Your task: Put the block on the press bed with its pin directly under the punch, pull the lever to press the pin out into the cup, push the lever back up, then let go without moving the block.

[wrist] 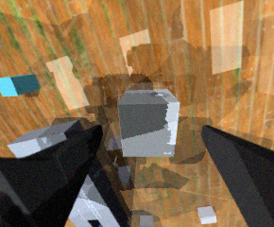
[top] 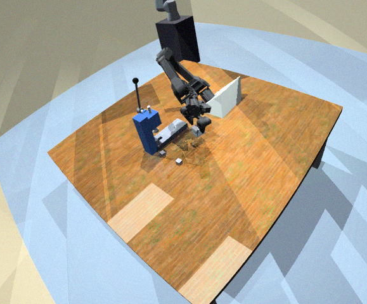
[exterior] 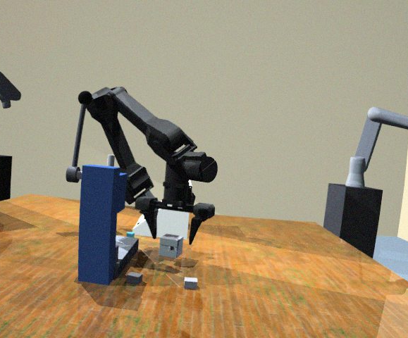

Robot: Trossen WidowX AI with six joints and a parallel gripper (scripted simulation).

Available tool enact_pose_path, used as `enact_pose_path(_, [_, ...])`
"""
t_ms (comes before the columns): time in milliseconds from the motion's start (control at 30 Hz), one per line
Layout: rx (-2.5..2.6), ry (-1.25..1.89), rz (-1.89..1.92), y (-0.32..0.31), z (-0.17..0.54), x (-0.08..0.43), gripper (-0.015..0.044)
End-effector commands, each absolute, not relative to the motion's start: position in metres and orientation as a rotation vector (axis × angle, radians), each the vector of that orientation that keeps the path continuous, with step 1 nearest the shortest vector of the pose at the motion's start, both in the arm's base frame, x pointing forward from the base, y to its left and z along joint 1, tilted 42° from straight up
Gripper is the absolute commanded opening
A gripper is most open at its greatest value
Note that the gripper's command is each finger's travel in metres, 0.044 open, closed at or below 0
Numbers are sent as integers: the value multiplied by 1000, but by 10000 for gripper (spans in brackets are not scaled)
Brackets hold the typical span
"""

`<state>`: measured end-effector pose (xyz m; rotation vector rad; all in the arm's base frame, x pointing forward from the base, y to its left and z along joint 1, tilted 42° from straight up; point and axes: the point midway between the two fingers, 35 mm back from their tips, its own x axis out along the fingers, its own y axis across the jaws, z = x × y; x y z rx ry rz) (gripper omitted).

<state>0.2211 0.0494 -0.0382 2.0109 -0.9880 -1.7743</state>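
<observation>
Grey and square-sided, the block (top: 196, 131) (exterior: 170, 246) (wrist: 149, 124) sits on the wooden table (top: 209, 183) (exterior: 254, 291) (wrist: 269, 101), off the press bed (top: 173, 129) (exterior: 127, 248) (wrist: 92, 203) and near its end. Your gripper (top: 196, 125) (exterior: 173, 241) (wrist: 150, 130) points down over it, fingers spread wide, one to each side, nothing pinched. You have a blue press frame (top: 146, 135) (exterior: 96, 225) standing upright, its black-knobbed lever (top: 137, 94) (exterior: 79, 134) raised. Two small pale blocks lie near the frame's foot. In the wrist view, you can see a cyan block (exterior: 130, 234) (wrist: 18, 85) well apart from the grey one.
</observation>
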Motion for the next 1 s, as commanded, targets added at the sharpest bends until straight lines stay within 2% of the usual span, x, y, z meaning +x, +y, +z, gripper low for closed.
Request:
enact_pose_path(0, [1995,-987,-1774,42,-44,219,440])
enact_pose_path(267, [1994,-987,-1773,35,-52,218,440])
enact_pose_path(567, [1994,-987,-1773,35,-52,218,204])
enact_pose_path(967, [1994,-987,-1773,35,-52,218,124])
